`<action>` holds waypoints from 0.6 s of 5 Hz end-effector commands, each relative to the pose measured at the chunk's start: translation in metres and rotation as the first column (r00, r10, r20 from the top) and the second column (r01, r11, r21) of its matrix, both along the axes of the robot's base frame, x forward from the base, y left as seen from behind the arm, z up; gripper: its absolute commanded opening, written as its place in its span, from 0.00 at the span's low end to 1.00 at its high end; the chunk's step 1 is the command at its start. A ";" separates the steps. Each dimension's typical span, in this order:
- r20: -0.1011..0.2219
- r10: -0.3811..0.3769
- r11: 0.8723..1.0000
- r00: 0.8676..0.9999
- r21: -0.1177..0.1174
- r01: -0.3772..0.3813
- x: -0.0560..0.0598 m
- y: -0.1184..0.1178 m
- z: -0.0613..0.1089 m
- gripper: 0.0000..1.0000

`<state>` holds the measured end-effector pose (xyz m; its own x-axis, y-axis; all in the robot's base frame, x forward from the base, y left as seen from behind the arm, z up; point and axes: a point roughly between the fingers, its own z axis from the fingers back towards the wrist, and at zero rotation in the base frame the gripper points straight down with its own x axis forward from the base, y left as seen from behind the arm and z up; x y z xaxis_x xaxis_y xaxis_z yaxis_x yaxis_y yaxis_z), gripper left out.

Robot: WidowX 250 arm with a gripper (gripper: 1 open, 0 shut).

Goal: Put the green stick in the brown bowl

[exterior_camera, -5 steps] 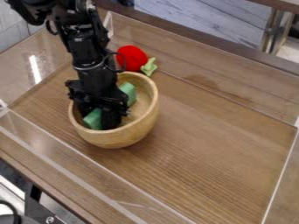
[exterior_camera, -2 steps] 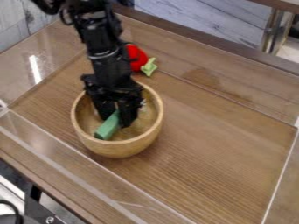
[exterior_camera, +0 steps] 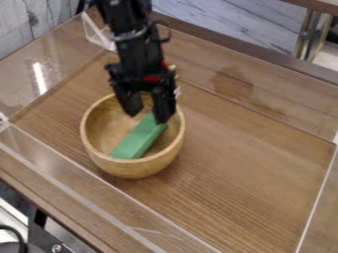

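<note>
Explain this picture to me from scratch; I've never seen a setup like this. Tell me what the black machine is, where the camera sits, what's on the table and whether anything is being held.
The black machine is a robot arm. At its lower end is the gripper, a two-fingered claw that points almost straight down. The one picture is taken from a fixed camera above and to one side of the wooden table, looking down at an angle. Clear plastic walls fence the table in.

On the table stands the brown bowl, round and wooden. Inside it lies the green stick, a flat green block leaning against the bowl's inner wall. A small bit of something red shows behind the arm, mostly hidden, but earlier it showed as a rounded red thing with a green end, like a toy vegetable.

Nothing is held: the claw's fingers are spread open just above the stick's upper end.
</note>
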<state>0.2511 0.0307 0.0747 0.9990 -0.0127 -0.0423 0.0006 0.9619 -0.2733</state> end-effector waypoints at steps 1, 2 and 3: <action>0.098 0.012 1.000 0.995 -0.020 -0.010 0.027 0.010 0.030 1.00; 0.128 0.025 0.999 0.991 -0.043 -0.020 0.043 0.019 0.042 1.00; 0.154 0.098 0.995 0.983 -0.048 -0.092 0.049 0.013 0.048 1.00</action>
<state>0.2929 0.0426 0.1042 0.9953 0.0858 0.0442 -0.0663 0.9409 -0.3321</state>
